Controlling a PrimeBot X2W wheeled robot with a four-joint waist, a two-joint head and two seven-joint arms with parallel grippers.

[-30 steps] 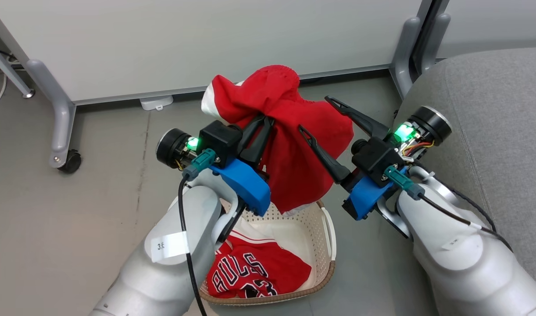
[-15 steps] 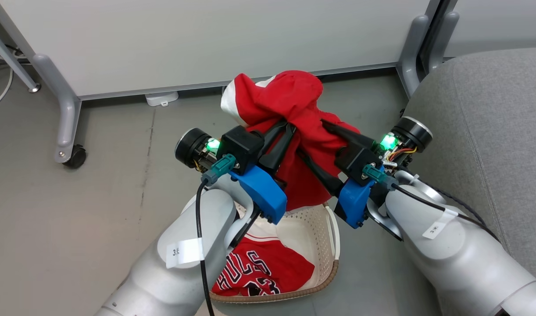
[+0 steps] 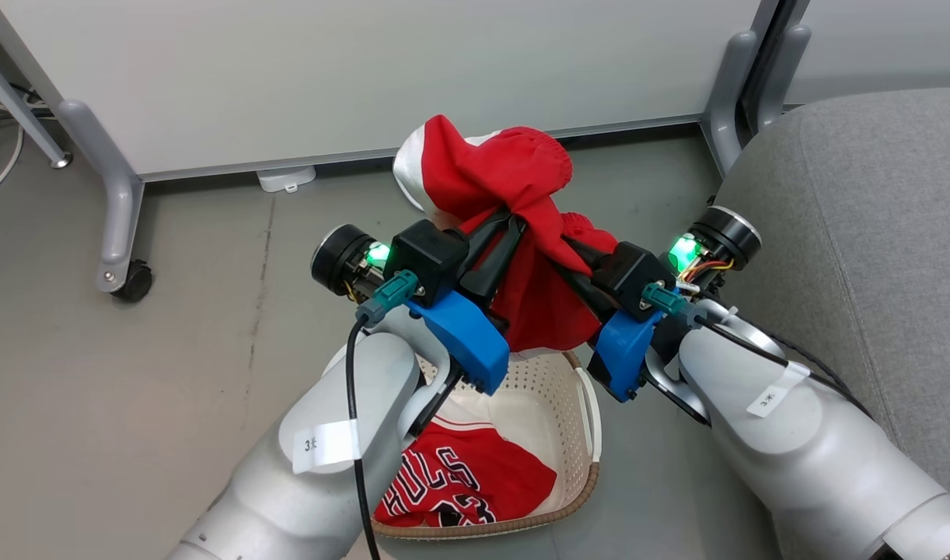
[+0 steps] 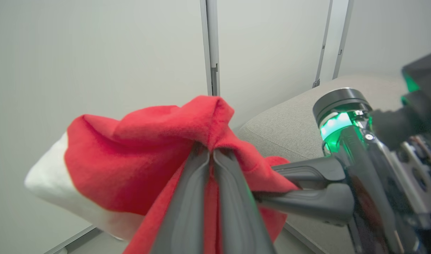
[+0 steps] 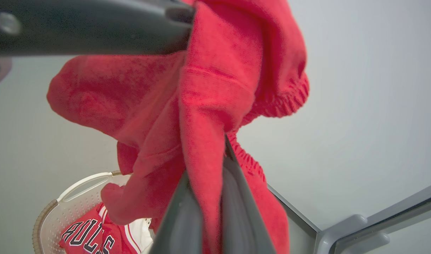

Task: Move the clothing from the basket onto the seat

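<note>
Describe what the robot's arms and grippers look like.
Pale silver-grey forearms, each with a white label. The left gripper and right gripper each have two long dark fingers, a black block, a blue mount, a teal connector with black cable, and a green light.

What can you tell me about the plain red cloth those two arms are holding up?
The plain red garment with white trim looks like soft, fleecy fabric with a ribbed, gathered edge. It hangs bunched in the air above the cream perforated plastic basket. The left gripper and the right gripper each pinch a fold of it, fingers shut.
</note>
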